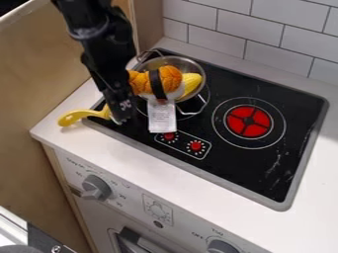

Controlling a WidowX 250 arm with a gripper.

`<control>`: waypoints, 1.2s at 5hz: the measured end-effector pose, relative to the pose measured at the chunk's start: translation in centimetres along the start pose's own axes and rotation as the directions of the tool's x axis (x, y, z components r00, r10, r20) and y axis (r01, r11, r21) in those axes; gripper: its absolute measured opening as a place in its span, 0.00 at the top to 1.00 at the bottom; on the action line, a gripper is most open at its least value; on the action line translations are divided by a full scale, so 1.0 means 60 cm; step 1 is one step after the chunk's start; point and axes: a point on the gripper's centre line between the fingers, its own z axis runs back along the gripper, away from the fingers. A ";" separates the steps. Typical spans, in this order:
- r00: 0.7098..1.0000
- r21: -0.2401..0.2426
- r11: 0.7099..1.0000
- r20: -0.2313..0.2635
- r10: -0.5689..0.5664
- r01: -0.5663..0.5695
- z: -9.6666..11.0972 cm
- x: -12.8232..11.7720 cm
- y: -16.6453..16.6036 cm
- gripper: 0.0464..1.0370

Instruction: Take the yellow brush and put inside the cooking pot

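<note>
I see shiny metal on the pot point(152, 63), upper middle; textured cloth on the orange toy point(172, 75); a smooth, paper-like tag point(161, 117); smooth, plastic-looking yellow brush point(78, 116), left; glossy black stovetop point(300, 128), right of centre; smooth wall tiles point(251, 24), upper right.

A smooth white counter top point(302, 231) holds everything up. Set in it is a flat, shiny black stove top point(247, 165) with a gray edge. A round, silver metal pot point(193, 63) sits on the stove's left ring. On the right is a round red burner point(259, 116) with a black cross. Two small red knobs point(195, 146) are near the front edge.
</note>
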 end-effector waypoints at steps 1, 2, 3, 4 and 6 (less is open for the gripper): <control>1.000 0.002 1.000 0.025 0.018 -0.018 -0.020 -0.008 -0.012 0.04; 0.999 -0.004 1.000 0.038 0.014 -0.014 -0.032 -0.021 -0.018 0.04; 0.998 -0.021 1.000 0.053 0.018 -0.017 -0.046 -0.037 -0.031 0.04; 0.994 -0.018 1.000 0.106 -0.009 0.011 -0.054 -0.044 -0.033 0.04; 0.987 -0.025 0.999 0.157 -0.044 0.048 -0.058 -0.038 -0.022 0.04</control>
